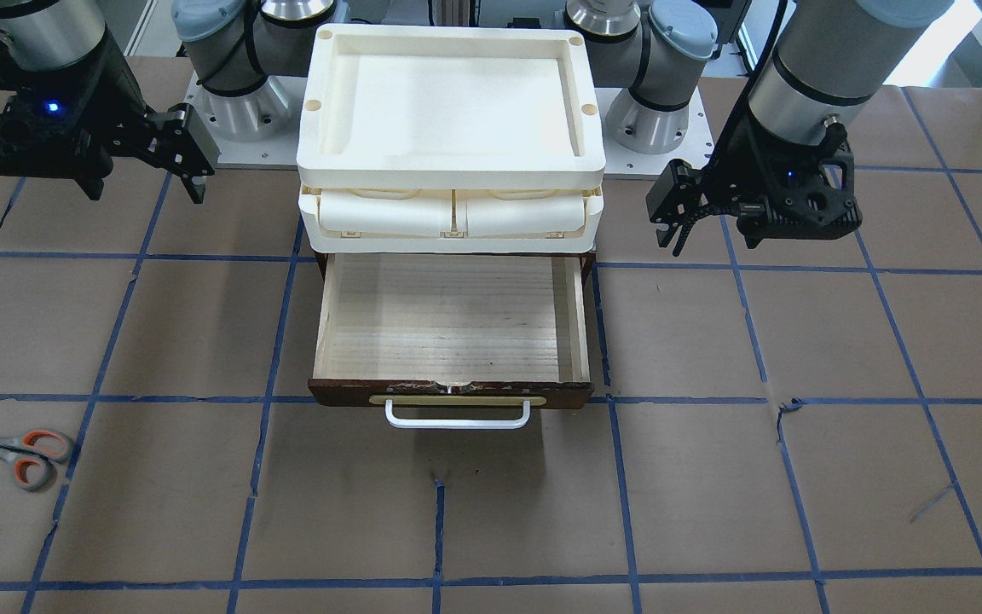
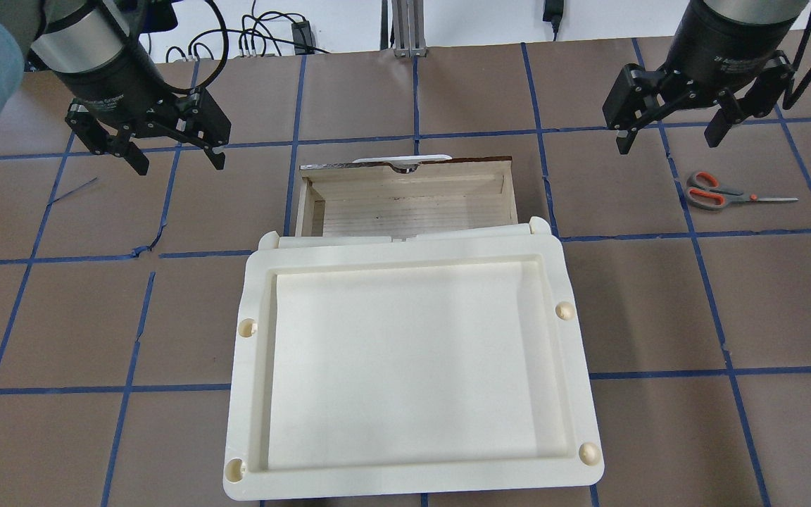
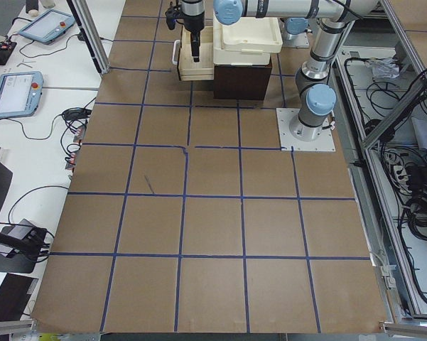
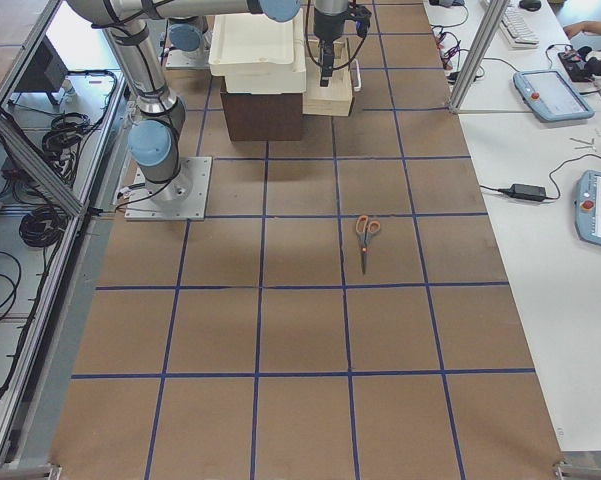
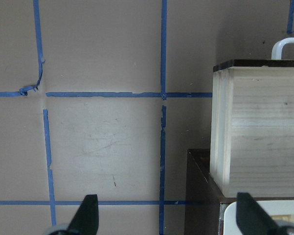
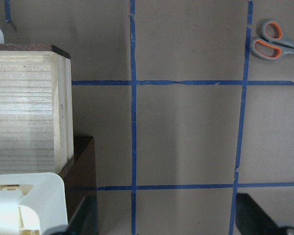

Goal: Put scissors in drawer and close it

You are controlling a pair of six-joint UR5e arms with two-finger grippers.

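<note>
The scissors (image 1: 18, 452), grey handles with orange-lined loops, lie flat on the table far out on my right side; they also show in the overhead view (image 2: 722, 191) and at the right wrist view's top right (image 6: 276, 41). The drawer (image 1: 448, 315) stands pulled open and empty, with a pale wood floor, a dark front and a white bar handle (image 1: 457, 416). My right gripper (image 2: 668, 144) hovers open and empty between the drawer and the scissors. My left gripper (image 2: 180, 163) hovers open and empty on the drawer's other side.
A cream plastic tray unit (image 2: 412, 352) sits on the dark cabinet above the drawer. Both arm bases (image 1: 235, 102) stand behind it. The brown table (image 1: 713, 495) carries a blue tape grid. Tablets and cables (image 4: 550, 95) lie on side benches.
</note>
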